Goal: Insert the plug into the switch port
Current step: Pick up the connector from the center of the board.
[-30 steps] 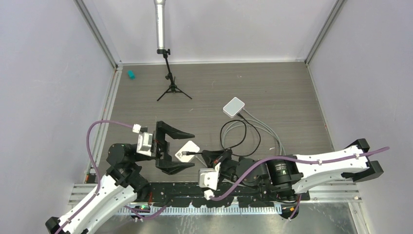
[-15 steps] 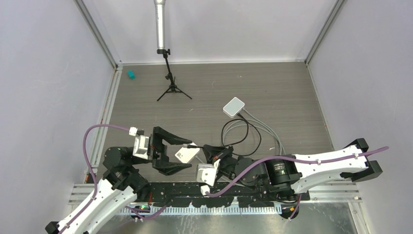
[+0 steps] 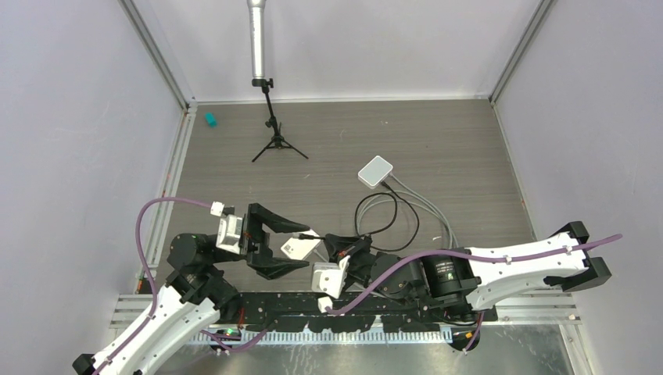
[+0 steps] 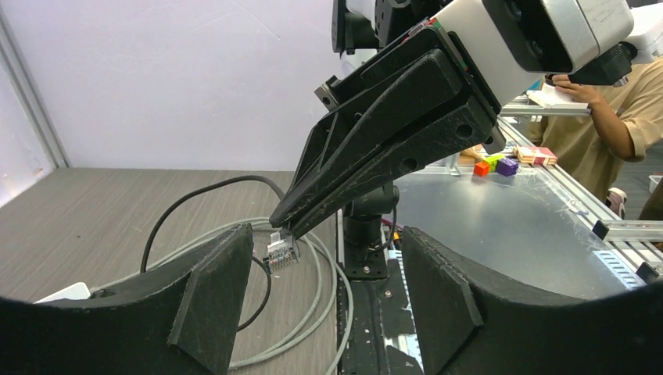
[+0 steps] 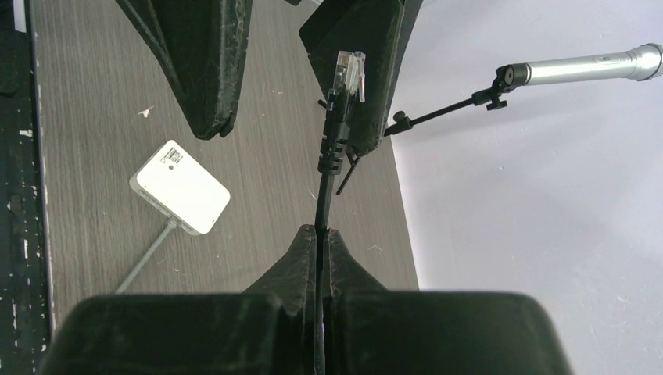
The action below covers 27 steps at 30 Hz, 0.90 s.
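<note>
My right gripper [image 5: 320, 234] is shut on a thin black cable just behind the clear plug [image 5: 349, 72]. The plug [image 4: 282, 251] hangs in the air, pointing at my left gripper [image 4: 324, 242]. That gripper stands open, with nothing between its pads. From above, the white switch [image 3: 295, 250] shows between the left gripper's [image 3: 306, 247] two fingers. In the right wrist view the switch [image 5: 180, 186] lies flat on the table, below the left fingers [image 5: 203, 70], with a grey lead running off it. I cannot make out its port. The right gripper [image 3: 338, 244] is just right of the switch.
A second white box [image 3: 375, 170] lies farther back. Grey cables [image 3: 426, 207] and a black cable loop [image 3: 375, 212] run from it toward the right arm. A small tripod stand [image 3: 275, 141] and a teal bit [image 3: 209, 119] sit at the far left. Walls close three sides.
My left gripper's jaws have narrowed, the far finger coming in over the switch. The right gripper has held the plug in nearly the same place.
</note>
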Tool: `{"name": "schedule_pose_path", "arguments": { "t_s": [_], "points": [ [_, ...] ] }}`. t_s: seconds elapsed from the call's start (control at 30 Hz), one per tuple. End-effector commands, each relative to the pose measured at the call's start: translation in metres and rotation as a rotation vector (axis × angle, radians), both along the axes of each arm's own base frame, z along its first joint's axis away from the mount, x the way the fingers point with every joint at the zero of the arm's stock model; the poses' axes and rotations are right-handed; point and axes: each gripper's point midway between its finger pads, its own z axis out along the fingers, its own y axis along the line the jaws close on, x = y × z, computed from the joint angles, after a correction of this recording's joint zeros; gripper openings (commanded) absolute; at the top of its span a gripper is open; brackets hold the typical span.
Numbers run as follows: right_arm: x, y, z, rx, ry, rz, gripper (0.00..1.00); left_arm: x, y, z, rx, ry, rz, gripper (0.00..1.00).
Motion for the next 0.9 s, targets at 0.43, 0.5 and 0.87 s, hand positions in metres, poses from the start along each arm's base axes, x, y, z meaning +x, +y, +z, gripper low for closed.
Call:
{"name": "schedule_pose_path", "arguments": {
  "t_s": [0.43,0.5,0.87],
  "points": [
    [-0.023,0.001,0.021,0.177,0.192,0.096,0.00,-0.019,0.011,0.015,-0.034,-0.177,-0.020,0.83],
    [-0.022,-0.001,0.021,0.189,0.205,0.086,0.00,-0.020,0.013,0.016,-0.031,-0.185,-0.014,0.78],
    [-0.028,0.003,0.013,0.184,0.297,0.142,0.01,-0.021,0.012,0.017,-0.020,-0.200,-0.017,0.69]
  ]
}}
